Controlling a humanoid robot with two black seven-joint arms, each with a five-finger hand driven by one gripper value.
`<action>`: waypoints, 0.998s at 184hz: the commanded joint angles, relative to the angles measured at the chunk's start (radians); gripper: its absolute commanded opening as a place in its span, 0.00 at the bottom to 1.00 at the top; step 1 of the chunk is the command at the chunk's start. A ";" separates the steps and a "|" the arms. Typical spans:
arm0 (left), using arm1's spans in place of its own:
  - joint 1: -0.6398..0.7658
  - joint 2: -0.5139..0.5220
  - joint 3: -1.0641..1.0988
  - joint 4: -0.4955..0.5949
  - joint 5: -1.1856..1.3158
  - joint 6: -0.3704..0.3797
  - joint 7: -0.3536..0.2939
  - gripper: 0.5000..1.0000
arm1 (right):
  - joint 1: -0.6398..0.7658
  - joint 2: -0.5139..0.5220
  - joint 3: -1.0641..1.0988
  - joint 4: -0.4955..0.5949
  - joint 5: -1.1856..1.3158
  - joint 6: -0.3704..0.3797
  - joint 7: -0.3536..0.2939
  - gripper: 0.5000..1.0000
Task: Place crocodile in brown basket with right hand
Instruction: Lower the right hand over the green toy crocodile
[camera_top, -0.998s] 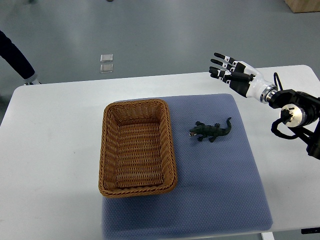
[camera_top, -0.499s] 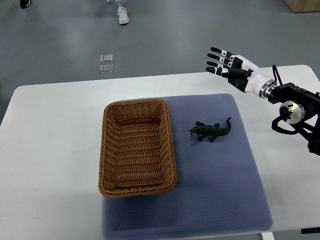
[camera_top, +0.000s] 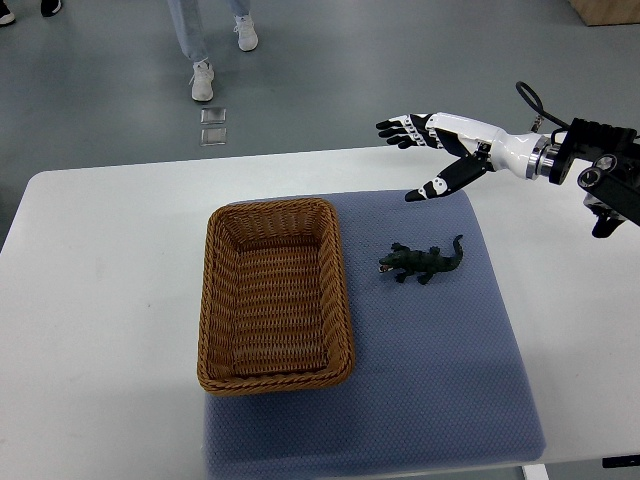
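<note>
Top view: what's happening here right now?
The robot's right hand hovers open near the far edge of the blue mat, past the crocodile and not touching it. The crocodile lies on the mat just right of the brown basket, which is empty. Nothing is grasped yet. The left arm is out of view.

Nothing can be read here: no text, label, brand, number or sign is legible on any surface. The two small pale squares on the floor beyond the far edge of the table are too small to tell whether they carry any marking.
</note>
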 joint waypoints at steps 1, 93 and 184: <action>0.000 0.000 0.000 0.000 0.000 0.000 0.000 1.00 | 0.010 -0.006 -0.033 0.010 -0.182 -0.001 0.017 0.86; 0.000 0.000 0.000 0.000 0.000 0.000 0.000 1.00 | 0.270 0.008 -0.583 0.016 -0.420 -0.251 0.017 0.85; 0.000 0.000 0.000 0.000 0.000 0.000 0.000 1.00 | 0.255 0.032 -0.613 0.085 -0.419 -0.254 0.017 0.85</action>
